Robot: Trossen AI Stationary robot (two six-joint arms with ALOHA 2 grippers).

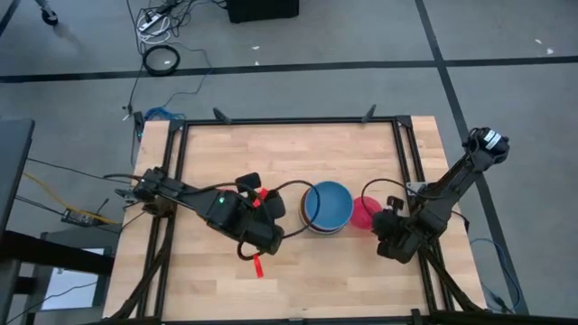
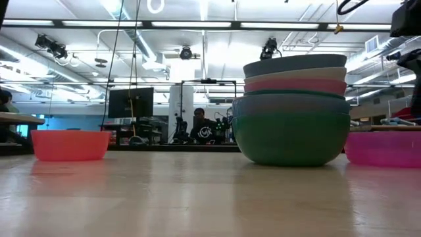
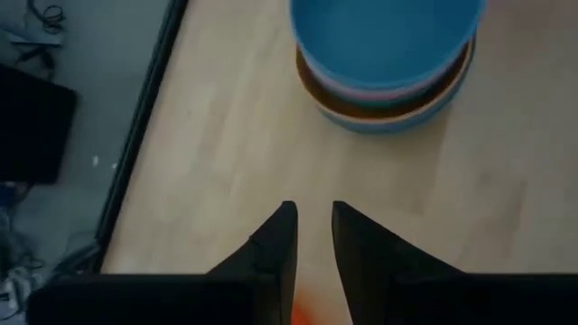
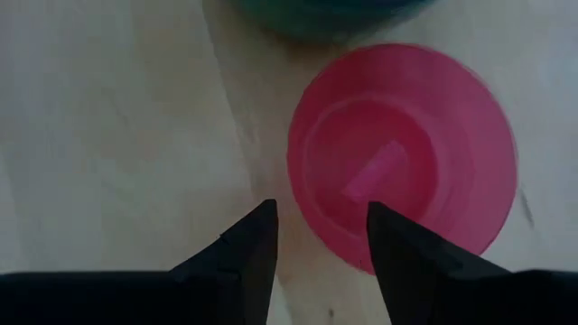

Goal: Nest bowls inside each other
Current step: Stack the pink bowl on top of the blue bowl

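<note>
On the wooden counter (image 1: 217,289), the left arm reaches in from the left edge, and its pincer (image 1: 271,236) hangs just left of the bowl stack. In the left wrist view the left pincer (image 3: 312,236) shows its two dark fingers (image 3: 278,242) set a narrow gap apart, pinching nothing, with bare wood between them and an orange smear at the lower edge that cannot be identified. A small red-orange bowl (image 2: 70,145) stands alone on the counter, well apart from the stack; in the high view it is hidden by the left arm. At centre stands the stack of nested bowls (image 1: 326,208), upright, with a blue bowl (image 1: 327,202) uppermost as seen from above; the low view shows a teal bowl (image 2: 291,138) as the outermost, with rims of grey-green, pink, white and blue-grey tiered above it. Just right of the stack, close to it but whether touching cannot be told, sits the small magenta bowl (image 1: 365,213), upright and empty. The right arm enters from the right edge, and its pincer (image 1: 386,227) hovers over the near rim of that bowl. In the right wrist view the right pincer (image 4: 316,233) is partly open, gripping nothing, with the magenta bowl (image 4: 403,155) just beyond its fingertips (image 4: 260,226). A person sits far back in the room (image 2: 205,128).
</note>
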